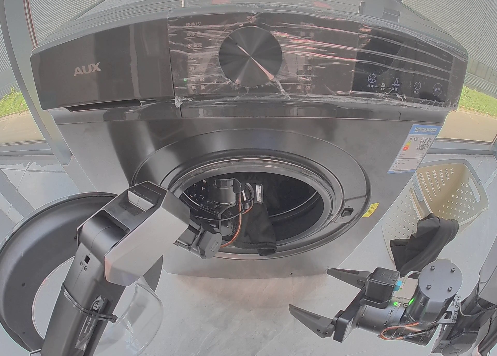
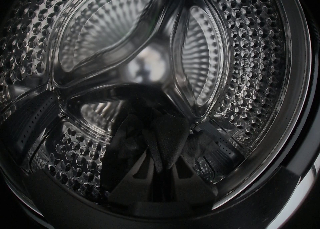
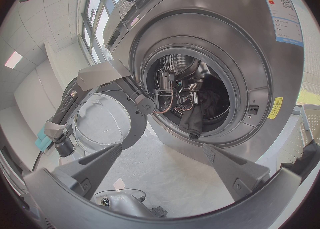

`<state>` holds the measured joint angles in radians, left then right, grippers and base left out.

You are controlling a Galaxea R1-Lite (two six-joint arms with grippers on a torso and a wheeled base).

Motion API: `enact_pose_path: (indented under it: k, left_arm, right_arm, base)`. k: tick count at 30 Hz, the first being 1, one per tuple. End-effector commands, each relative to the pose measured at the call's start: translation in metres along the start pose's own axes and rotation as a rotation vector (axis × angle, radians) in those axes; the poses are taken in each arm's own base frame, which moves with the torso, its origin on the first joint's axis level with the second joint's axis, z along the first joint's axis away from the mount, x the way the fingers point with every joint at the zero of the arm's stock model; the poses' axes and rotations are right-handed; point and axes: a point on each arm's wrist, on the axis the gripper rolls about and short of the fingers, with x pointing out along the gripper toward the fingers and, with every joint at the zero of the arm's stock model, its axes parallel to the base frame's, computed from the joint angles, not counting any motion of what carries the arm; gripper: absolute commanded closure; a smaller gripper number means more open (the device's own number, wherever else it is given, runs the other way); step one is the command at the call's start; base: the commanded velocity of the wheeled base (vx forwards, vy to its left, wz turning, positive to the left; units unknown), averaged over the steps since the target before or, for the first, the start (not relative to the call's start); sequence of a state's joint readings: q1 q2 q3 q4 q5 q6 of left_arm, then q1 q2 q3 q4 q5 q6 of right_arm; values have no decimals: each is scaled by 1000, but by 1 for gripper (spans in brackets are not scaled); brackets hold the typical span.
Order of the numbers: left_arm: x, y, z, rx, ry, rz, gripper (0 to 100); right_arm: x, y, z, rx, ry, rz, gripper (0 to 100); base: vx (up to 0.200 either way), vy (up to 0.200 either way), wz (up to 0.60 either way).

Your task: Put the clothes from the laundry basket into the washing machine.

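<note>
The washing machine (image 1: 279, 137) stands with its round port open. My left arm goes through the port, and my left gripper (image 2: 163, 163) sits low inside the steel drum (image 2: 250, 56), slightly open at a black garment (image 2: 168, 136). Part of that black garment (image 1: 261, 227) hangs out over the port's lower lip, as the right wrist view also shows the garment (image 3: 193, 119). My right gripper (image 1: 311, 290) is open and holds nothing, low over the floor in front of the machine, right of the port. The white laundry basket (image 1: 455, 186) stands to the machine's right with another black garment (image 1: 424, 243) draped over its rim.
The machine's door (image 1: 31, 269) is swung wide open on the left, its glass bowl facing out beside my left arm. Bare grey floor (image 1: 248, 310) lies between the machine and my right gripper. The basket (image 3: 310, 119) is close to my right arm.
</note>
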<state>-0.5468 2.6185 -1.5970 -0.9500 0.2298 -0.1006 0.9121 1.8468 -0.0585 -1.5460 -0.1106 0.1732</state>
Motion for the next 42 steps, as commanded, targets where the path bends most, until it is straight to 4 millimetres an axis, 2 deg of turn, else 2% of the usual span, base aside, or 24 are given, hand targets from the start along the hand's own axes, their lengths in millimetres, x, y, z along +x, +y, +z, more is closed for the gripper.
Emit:
enact_pose_path:
  k: [1, 4, 5, 11, 12, 15, 19, 20, 37, 38, 42]
  left_arm:
    - [0, 1, -3, -5, 2, 3, 100]
    - [-1, 2, -4, -4, 6, 3, 100]
    - [-1, 1, -4, -11, 2, 1, 0]
    - [-10, -3, -7, -11, 33, -8, 0]
    - [-27, -11, -6, 0, 75, -29, 0]
    - [-48, -16, -18, 25, 159, -60, 0]
    - [-49, -16, -17, 26, 160, -61, 0]
    - [-68, -19, -38, 58, 255, -108, 0]
    - [-59, -7, -71, 64, 317, -95, 0]
    - [-58, -7, -72, 64, 319, -95, 100]
    - [-57, -8, -70, 62, 308, -97, 100]
  right_arm:
    - [0, 0, 0, 0, 2, 0, 0]
    - [0, 0, 0, 0, 2, 0, 0]
    - [0, 0, 0, 0, 2, 0, 0]
    - [0, 0, 0, 0, 0, 1, 0]
    - [0, 0, 0, 0, 0, 1, 0]
    - [0, 0, 0, 0, 0, 1, 0]
    - [0, 0, 0, 0, 0, 1, 0]
    - [0, 0, 0, 0, 0, 1, 0]
    - [0, 1, 0, -1, 1, 7, 0]
    - [0, 2, 0, -1, 0, 7, 0]
    - [0, 1, 0, -1, 1, 7, 0]
  base:
    - [0, 0, 0]
    - [0, 0, 0]
    - [0, 0, 0]
    - [0, 0, 0]
    - [0, 0, 0]
    - [0, 0, 0]
    - [0, 0, 0]
    - [0, 0, 0]
    - [0, 0, 0]
    - [0, 0, 0]
    - [0, 0, 0]
